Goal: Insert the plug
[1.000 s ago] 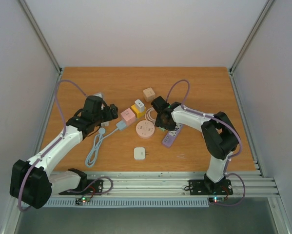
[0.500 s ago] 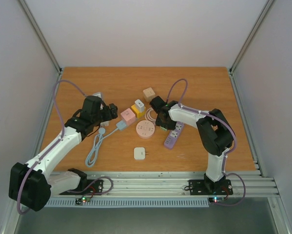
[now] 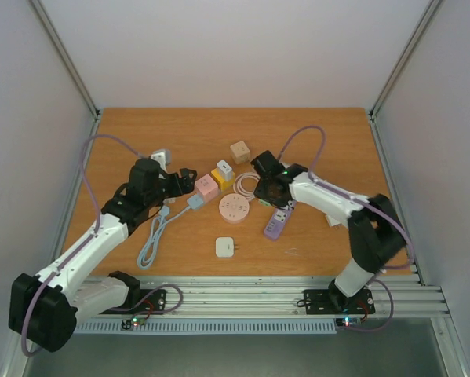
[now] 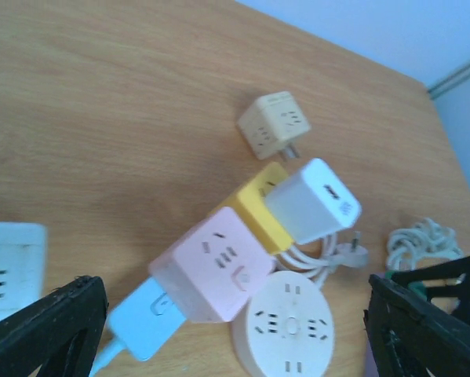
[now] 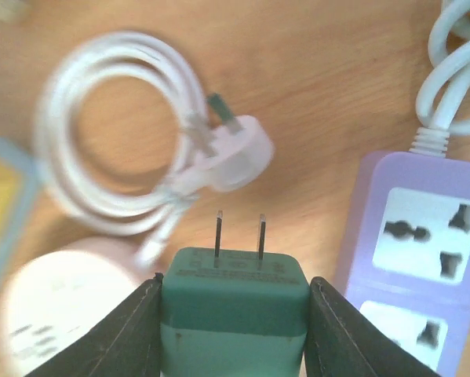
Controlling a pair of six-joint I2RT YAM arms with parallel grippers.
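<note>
- Starts on the left: finds the left tool [image 3: 183,176] barely shifted from a second ago, a shade closer to the pink cube socket [image 3: 205,186], spread wide and gripping nothing.
- Peers through the left wrist camera: frames the pink cube socket, the yellow cube [image 4: 254,200] and the white adapter [image 4: 313,200] between the open fingers, with the round socket [image 4: 289,334] just below. No plug on this side.
- Crosses the middle of the desk [image 3: 140,133]: round socket lying just where it lay, apparently untouched.
- Swings right and catches the big change: right elbow thrown well out toward the right edge, right tool [image 3: 267,192] lifted a little, hardly moved sideways.
- Checks the grip in the right wrist view: closed firmly around the green plug [image 5: 233,302], both flat prongs bare, pointing ahead, clear of every socket.
- Spots a white plug [image 5: 227,161] on its coiled cable just ahead of the prongs, most likely a bystander, not the target.
- Reads it as a lift of the freshly grasped green plug: purple power strip now beside the prongs at the right of that view, not under them.
- Judges insertion not yet done: calls for carrying the green plug up to the left tool, then handing it over.
</note>
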